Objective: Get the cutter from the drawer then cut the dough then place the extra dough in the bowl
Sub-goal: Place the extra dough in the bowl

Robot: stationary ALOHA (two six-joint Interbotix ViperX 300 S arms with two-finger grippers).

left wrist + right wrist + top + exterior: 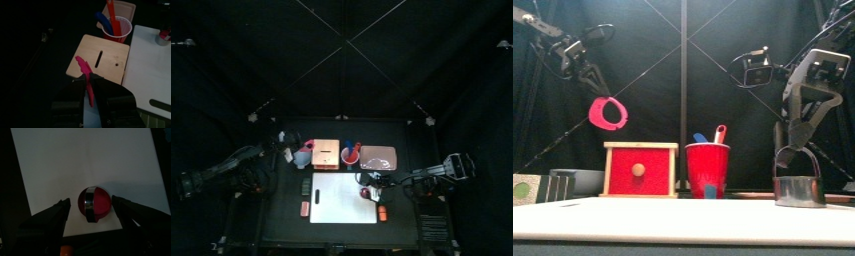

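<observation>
My left gripper (593, 88) hangs high at the left, shut on a limp ring of pink dough (607, 113). In the left wrist view the dough (83, 70) dangles over the wooden box (100, 60). The round metal cutter (798, 190) stands on the white board (342, 205) with a red dough disc (100, 204) inside it. My right gripper (93, 203) is low over the cutter, its jaws open on either side. The blue-grey bowl (564, 184) sits at the far left, beside the box (640, 170).
The red cup (707, 168) with a blue and a red knife stands right of the box, and the pink tray (382, 157) lies behind the board. Small orange toys (303, 207) lie at the board's edges.
</observation>
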